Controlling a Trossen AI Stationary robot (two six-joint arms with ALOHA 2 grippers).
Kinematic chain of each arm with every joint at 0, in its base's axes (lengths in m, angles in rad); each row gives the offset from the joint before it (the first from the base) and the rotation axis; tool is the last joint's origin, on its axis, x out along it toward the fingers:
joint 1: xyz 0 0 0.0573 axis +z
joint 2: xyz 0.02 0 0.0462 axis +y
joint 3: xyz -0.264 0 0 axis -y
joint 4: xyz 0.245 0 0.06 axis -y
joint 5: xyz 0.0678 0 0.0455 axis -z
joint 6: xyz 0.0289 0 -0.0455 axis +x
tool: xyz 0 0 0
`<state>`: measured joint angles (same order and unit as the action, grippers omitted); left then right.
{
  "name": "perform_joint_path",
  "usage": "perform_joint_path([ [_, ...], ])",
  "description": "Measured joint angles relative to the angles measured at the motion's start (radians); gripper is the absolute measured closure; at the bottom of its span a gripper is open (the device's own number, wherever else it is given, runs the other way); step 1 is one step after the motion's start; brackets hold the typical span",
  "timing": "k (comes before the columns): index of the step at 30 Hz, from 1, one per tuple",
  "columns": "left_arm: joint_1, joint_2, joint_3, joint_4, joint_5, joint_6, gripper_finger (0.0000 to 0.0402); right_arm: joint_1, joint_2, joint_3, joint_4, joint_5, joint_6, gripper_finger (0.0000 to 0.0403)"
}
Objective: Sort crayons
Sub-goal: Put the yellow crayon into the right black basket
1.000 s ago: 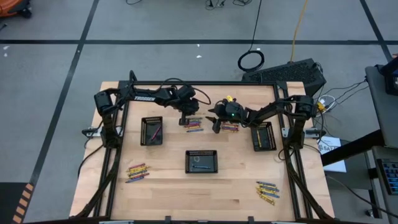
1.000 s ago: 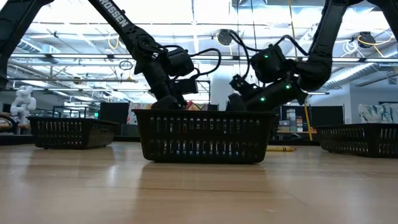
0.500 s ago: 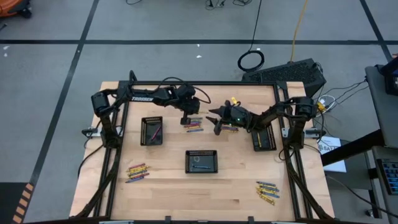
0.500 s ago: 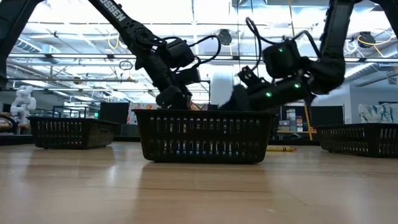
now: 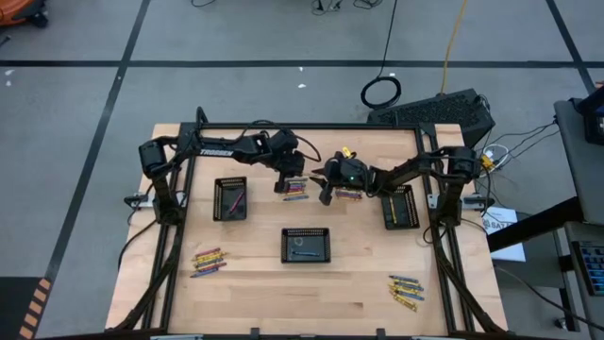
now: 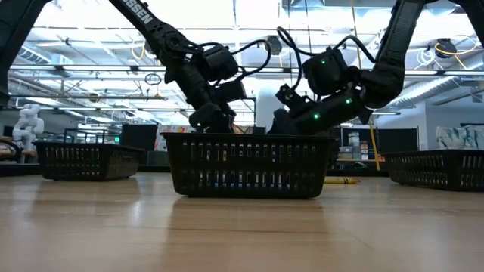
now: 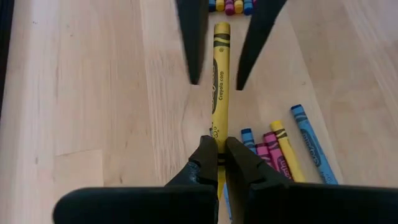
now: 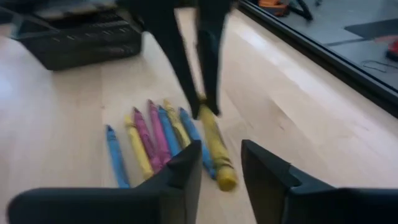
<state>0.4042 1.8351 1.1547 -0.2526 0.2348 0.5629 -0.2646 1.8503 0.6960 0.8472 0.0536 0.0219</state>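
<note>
Pale, smooth-grained wood forms your table [image 5: 359, 283], where thin paper-wrapped wax crayons [image 5: 294, 191] in blue, pink and yellow lie in a small heap at the far middle, with more heaps near the front corners and small black slotted plastic trays [image 5: 306, 245] between them. Your left gripper [image 7: 216, 155] reaches down over that far heap, its dark fingers pinched tight on one end of a long yellow crayon [image 7: 220, 81]. Your right gripper [image 8: 221, 165] faces it from the other side, low over the wood, jaws parted with the yellow crayon's far end between them, not visibly gripped.
</note>
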Motion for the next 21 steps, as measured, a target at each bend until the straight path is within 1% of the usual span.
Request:
perform_joint_path([
  [3, 0.000, 0.000, 0.000, -0.004, 0.000, 0.000, 0.0399, 0.000, 0.000, 0.000, 0.012, -0.029, 0.000, 0.0348],
  [7, 0.000, 0.000, 0.000, -0.005, 0.000, 0.001, 0.0399, -0.001, 0.000, 0.000, 0.011, -0.032, -0.001, 0.0392],
  [9, 0.000, 0.000, 0.000, -0.005, -0.001, -0.002, 0.0392, -0.001, 0.000, 0.000, 0.011, -0.032, -0.005, 0.0395],
  [11, 0.002, 0.000, 0.000, -0.003, -0.024, 0.001, 0.0377, -0.002, -0.005, 0.000, 0.000, -0.025, -0.007, 0.0392],
  [13, 0.008, -0.004, 0.006, -0.031, -0.105, 0.000, 0.0353, -0.010, -0.033, 0.001, -0.058, -0.003, -0.003, 0.0394],
  [15, 0.028, -0.024, 0.007, -0.094, -0.192, -0.007, 0.0321, -0.017, -0.101, 0.000, -0.175, 0.028, 0.014, 0.0398],
  [17, 0.049, -0.045, 0.010, -0.127, -0.247, -0.032, 0.0286, -0.016, -0.212, 0.000, -0.335, 0.088, 0.017, 0.0398],
  [19, 0.074, -0.073, 0.004, -0.167, -0.254, -0.099, 0.0254, -0.003, -0.342, 0.002, -0.511, 0.181, 0.050, 0.0399],
  [21, 0.095, -0.099, -0.026, -0.167, -0.251, -0.177, 0.0233, 0.037, -0.480, 0.002, -0.740, 0.277, 0.149, 0.0400],
])
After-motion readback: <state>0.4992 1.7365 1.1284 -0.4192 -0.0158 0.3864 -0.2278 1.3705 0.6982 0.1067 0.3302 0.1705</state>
